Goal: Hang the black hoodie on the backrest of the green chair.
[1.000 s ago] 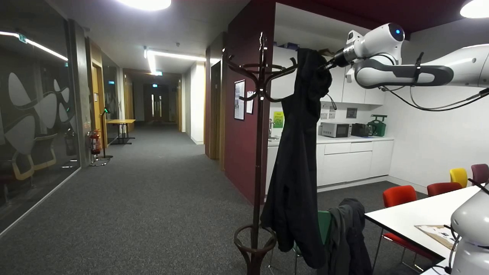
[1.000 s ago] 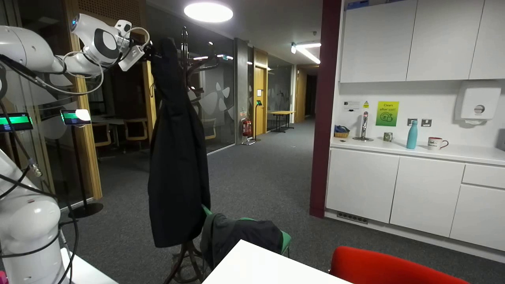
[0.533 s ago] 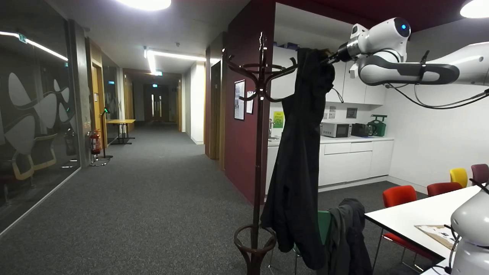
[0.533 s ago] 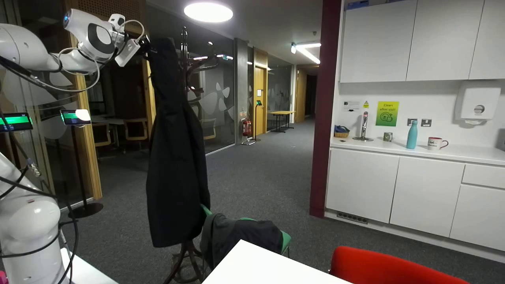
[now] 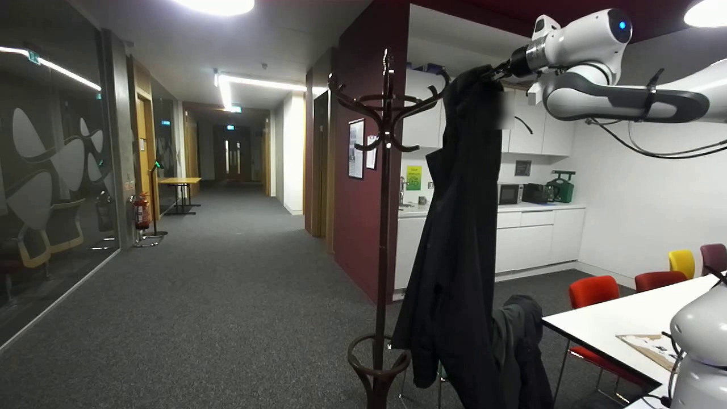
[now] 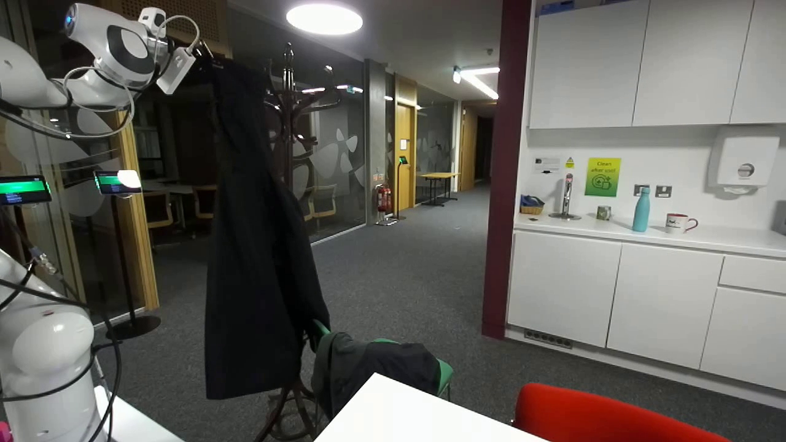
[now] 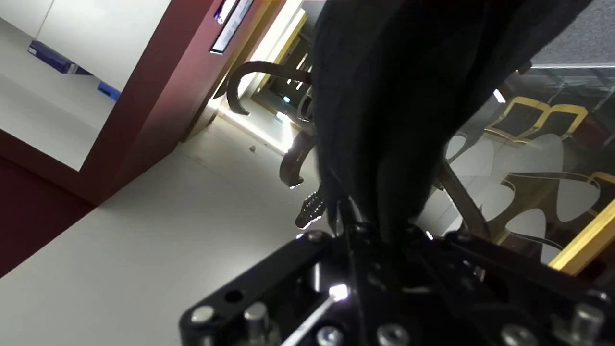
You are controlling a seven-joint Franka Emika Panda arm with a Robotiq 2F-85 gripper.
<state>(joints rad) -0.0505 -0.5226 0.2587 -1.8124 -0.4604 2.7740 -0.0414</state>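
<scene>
In an exterior view, the black, two-fingered claw (image 5: 495, 71) pinches the top of the long, limp black cloth hoodie (image 5: 454, 244), and the hoodie hangs just beside the tall, dark brown coat stand (image 5: 384, 244). I think the step now is taking the hoodie off the stand. (I cannot tell if it is all the way off.)

In an exterior view, the bright green chair (image 6: 444, 373) is near the hoodie's bottom, with a grey and black cloth coat (image 6: 381, 362) lying over it. The flat white table (image 6: 442, 411) has a sharp corner near that coat, so the cloth could catch there. The dark grey carpet (image 6: 399, 276) gives open room behind the stand.

In the wrist view, shiny, curved brown hooks (image 7: 276, 69) poke out beside the hoodie. More may hide behind it. Next, I guess, the claw must get clear of the hooks, high up because the hoodie is so long, then come down over the chair's backrest.
</scene>
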